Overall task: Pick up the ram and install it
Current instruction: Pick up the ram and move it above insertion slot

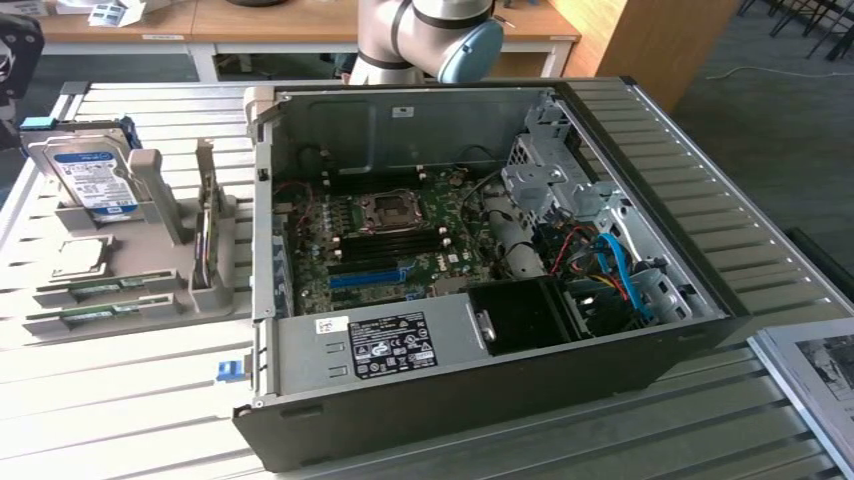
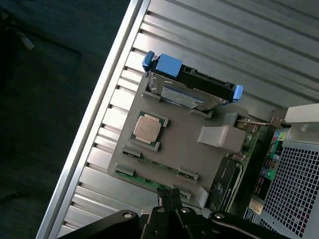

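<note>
Nothing is installed yet: the ram [image 1: 104,287] lies in its grey holder [image 1: 140,252] near the bench [image 1: 134,400] edge, beside the open case [image 1: 601,330], while the end effector [image 2: 168,195], fingers together and empty, hovers over it.

A ribbed metal table [image 1: 147,400] carries everything. An open black case [image 1: 534,395] lies on its side across the middle of it. Just beside the case, on the exterior view's left, a grey holder [image 1: 154,262] sits flat on the ribs. A small blue piece [image 1: 230,371], perhaps a clip, lies at the case's near corner on that same side. Off the case's other near corner lies a flat printed sheet [image 1: 817,385]. The wrist view has the holder [image 2: 184,144] close to the table [image 2: 224,35] edge.
</note>
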